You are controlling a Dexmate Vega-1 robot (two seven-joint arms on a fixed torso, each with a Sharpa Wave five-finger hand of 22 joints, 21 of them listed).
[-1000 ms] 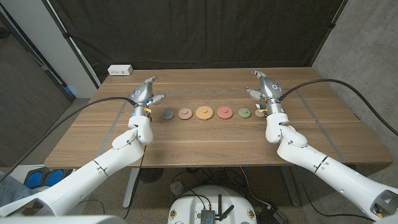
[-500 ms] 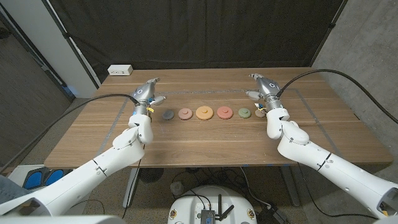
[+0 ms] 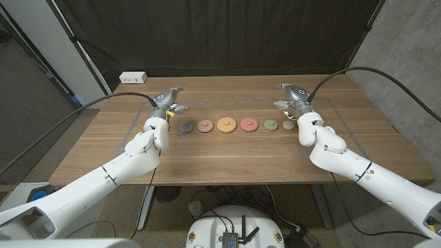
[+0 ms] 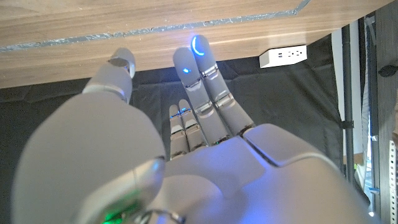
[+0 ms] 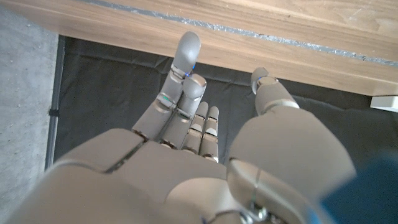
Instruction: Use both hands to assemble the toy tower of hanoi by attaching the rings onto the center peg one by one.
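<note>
Lying in a row across the middle of the wooden desk [image 3: 227, 155], six flat round toy rings: dark grey ring [image 3: 185, 127], dusty pink ring [image 3: 204, 126], larger yellow-orange ring [image 3: 224, 125], coral red ring [image 3: 248, 125], sage green ring [image 3: 271, 125], small tan ring [image 3: 289, 125]. Sitting apart from one another, none stacked.

Hovering just beside the dark grey end of the row, left hand [image 3: 165, 103] (white and grey, on the white left arm [image 3: 110, 180]); holding nothing, fingers [image 4: 198, 62] reaching forward with slight gaps between them, thumb standing off to the side, blue lights glowing at the tips in the left wrist view.

Hovering just beside the small tan end of the row, right hand [image 3: 293, 96] on the white right arm [image 3: 358, 169]; gripping nothing, fingers [image 5: 185, 62] extending loosely together, thumb set apart.

Running along the desk surface, a thin pale taped outline [image 3: 207, 103] (rectangular, enclosing the rings), showing as a silvery strip in both wrist views.

Resting at the far left corner of the desk, a white power strip [image 3: 133, 77]. Hanging behind the desk, a black curtain [image 3: 220, 34]. Trailing off each arm, black cables [image 3: 69, 127].
</note>
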